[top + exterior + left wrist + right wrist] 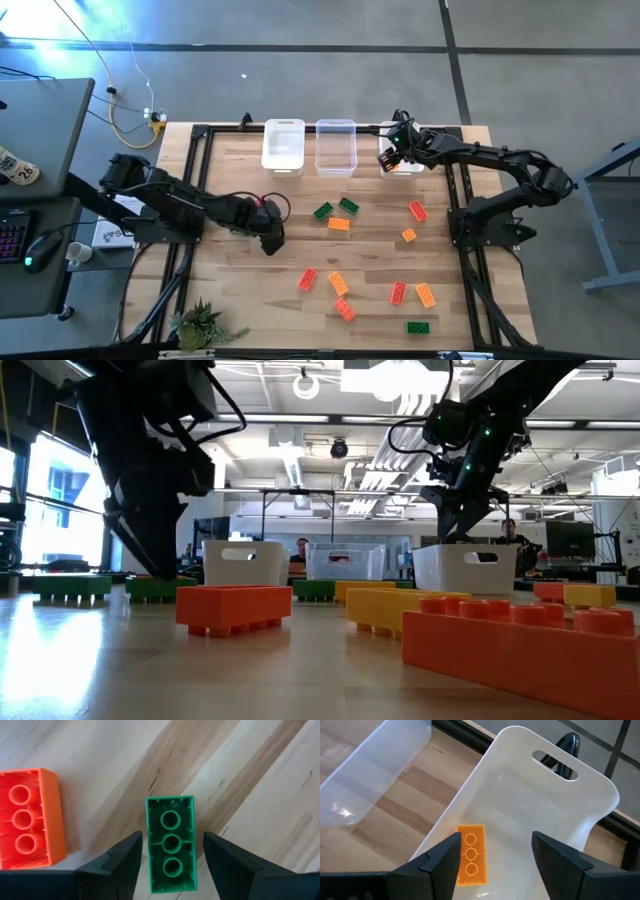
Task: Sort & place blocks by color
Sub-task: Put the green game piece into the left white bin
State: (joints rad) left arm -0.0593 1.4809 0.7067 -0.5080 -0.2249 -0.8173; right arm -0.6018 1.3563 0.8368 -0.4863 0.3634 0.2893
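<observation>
My left gripper point(270, 240) point(173, 845) is low over the table's left middle, open. Its fingers stand on either side of a green block point(171, 835) that lies flat on the wood, a small gap on each side. A red block point(30, 820) lies beside it. In the high view the gripper hides both. My right gripper point(392, 155) point(495, 865) hangs open and empty over the right white bin point(405, 168) point(545, 810). One orange block point(471, 855) lies on that bin's floor. Green point(322, 211), orange point(339, 224) and red blocks point(417, 210) lie loose on the table.
A white bin point(283, 147) and a clear bin point(336, 147) stand left of the right bin along the far edge. Several loose blocks point(397, 292) are scattered over the table's near right. A small plant point(200, 325) sits at the near left corner. Black frame rails run along both sides.
</observation>
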